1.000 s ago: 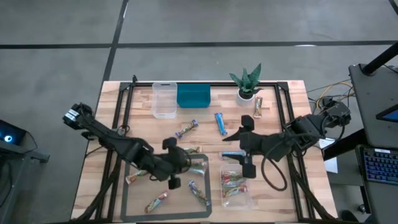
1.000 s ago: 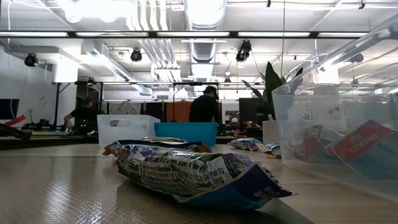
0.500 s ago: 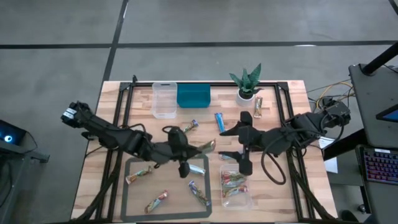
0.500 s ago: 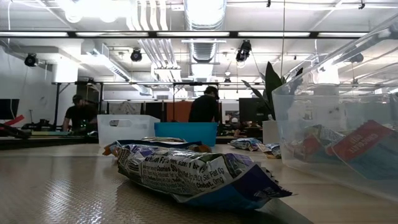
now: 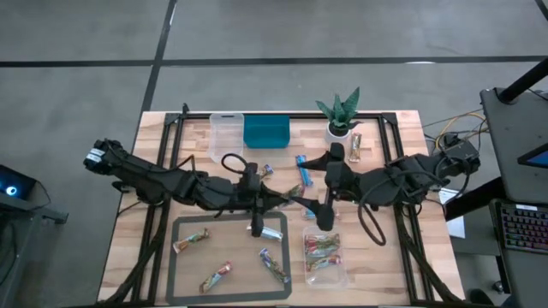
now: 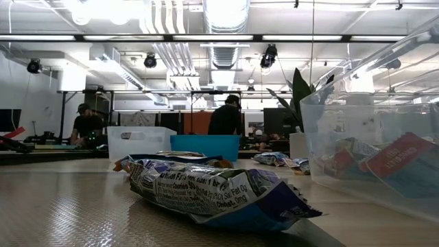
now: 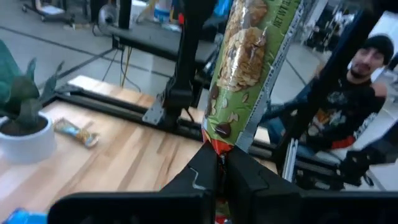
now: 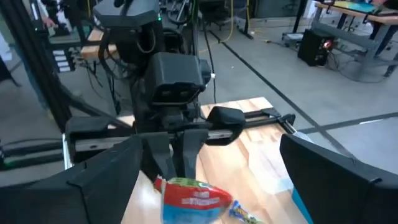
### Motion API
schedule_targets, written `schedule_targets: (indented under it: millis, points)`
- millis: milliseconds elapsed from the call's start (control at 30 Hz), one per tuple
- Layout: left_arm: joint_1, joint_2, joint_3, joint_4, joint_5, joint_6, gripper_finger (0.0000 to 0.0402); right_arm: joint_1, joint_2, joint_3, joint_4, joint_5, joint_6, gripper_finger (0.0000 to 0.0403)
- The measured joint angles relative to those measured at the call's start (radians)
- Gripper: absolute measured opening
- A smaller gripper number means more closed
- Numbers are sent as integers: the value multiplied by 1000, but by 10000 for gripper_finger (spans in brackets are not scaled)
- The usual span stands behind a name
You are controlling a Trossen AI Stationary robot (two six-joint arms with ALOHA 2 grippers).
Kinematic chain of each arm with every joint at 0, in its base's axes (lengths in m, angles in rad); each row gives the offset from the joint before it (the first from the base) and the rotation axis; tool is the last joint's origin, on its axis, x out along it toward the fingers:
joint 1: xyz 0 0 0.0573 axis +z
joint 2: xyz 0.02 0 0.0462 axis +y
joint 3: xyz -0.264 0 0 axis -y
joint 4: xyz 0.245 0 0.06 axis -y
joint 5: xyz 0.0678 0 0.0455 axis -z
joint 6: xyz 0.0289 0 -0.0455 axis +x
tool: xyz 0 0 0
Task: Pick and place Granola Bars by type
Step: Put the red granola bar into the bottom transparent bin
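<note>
Though crinkly, green granola bar [image 7: 245, 59] between left end effector [image 7: 216, 163] fingers.

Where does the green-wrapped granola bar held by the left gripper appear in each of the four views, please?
High view: green bar at table centre, between both grippers.
Low view: not in it.
Left wrist view: bar upright above the left gripper.
Right wrist view: bar low, centre.
Shared landmark: potted plant.

1. The wrapped granola bar with a shiny green wrapper [image 7: 249, 68] shows a brown oat picture and a red end.
2. The flat blue wrapped bar [image 5: 302, 168] is bright blue.
3. The rectangular plastic bin [image 5: 266, 133] is teal.
4. The light wooden slatted table [image 5: 402, 257] has a pale wood grain.
5. The small round plant pot [image 5: 336, 133] is white; its leaves are green.
</note>
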Motion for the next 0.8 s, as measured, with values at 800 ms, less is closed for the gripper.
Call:
schedule_targets:
  millis: [800]
  points:
    - [42, -41, 25, 95, 71, 68, 0, -14, 18, 0, 30, 1, -14, 281]
